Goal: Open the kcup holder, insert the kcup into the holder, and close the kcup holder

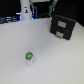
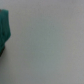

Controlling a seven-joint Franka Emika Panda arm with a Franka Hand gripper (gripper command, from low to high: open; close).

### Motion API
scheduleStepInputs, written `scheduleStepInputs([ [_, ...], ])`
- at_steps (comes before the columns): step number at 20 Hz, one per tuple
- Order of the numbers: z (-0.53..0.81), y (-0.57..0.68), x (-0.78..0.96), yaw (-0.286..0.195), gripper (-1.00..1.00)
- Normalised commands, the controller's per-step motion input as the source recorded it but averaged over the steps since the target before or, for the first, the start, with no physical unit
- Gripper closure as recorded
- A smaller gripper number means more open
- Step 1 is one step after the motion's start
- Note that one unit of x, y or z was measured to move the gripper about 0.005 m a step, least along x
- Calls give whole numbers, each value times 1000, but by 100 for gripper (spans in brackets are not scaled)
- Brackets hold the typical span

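Item one: the kcup holder (image 1: 63,24), a black boxy unit with two stacked drawer fronts. I am reading both fronts as shut, so the opening step is not yet done. It is sitting toward the far corner of the white tabletop (image 1: 50,60), its fronts facing the open middle, which I judge is leaving a straight approach to the slot handles.

Item two: the kcup (image 1: 29,57), a tiny pod with a green top. It is resting well apart from the kcup holder, out on the bare surface toward the exterior view's left and nearer the camera. Nothing is lying between the two, so I expect carrying it across to be unobstructed.

Item three: the white base of the robot arm, standing at the far edge, well apart from the kcup holder on the exterior view's left. It is off the line between pod and holder and, in my judgement, not in the way.

Item four: the end effector. I am seeing its fingers spread apart in the exterior view, so I can tell that it is open. The wrist view is showing only pale surface and a blurred teal shape (image 2: 5,30) at one edge, which is one of the fingers.
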Motion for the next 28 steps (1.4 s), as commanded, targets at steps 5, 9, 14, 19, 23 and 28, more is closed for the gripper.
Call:
scheduleStepInputs([
  [5,71,416,-315,-107,-100],
  [9,29,569,-414,-175,-100],
  [14,0,601,-409,-176,-100],
  [19,-2,613,-399,-178,-100],
  [23,-29,613,-397,-174,-100],
  [28,-69,607,-396,-178,-100],
])
